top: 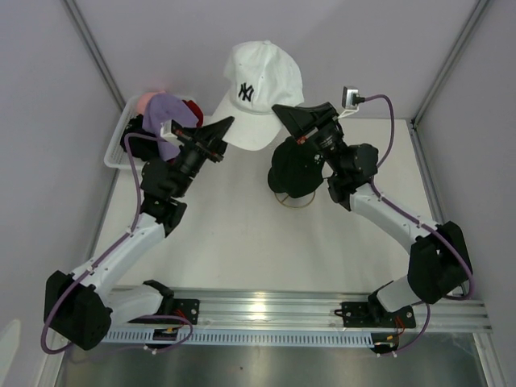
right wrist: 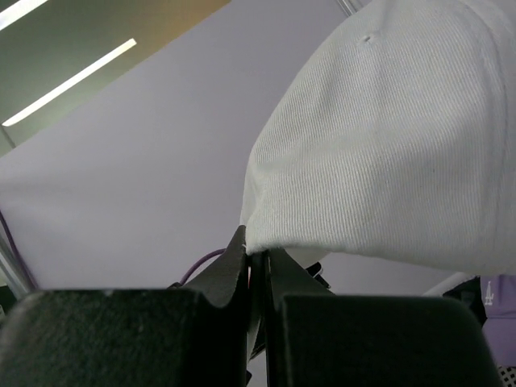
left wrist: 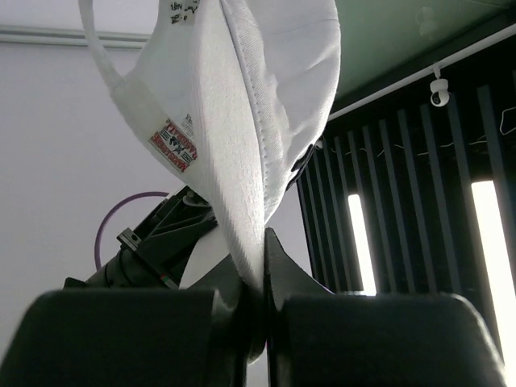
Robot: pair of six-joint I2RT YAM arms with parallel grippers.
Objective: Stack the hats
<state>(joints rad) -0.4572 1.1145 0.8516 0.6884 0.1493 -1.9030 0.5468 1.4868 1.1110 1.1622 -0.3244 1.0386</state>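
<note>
Gripping the white cap, left claw and right claw hold it aloft, brim pointing nearward.

Five caps are showing clearly: one white cap, one dark cap, one pink cap, one lavender cap and one red cap. A dark patch beside the last three may be a sixth, though it is not showing clearly enough to count. One wire stand, one mesh basket and one counter are appearing. Two arms are showing, the left arm and the right arm, each carrying one tool: the left tool and the right tool.
</note>
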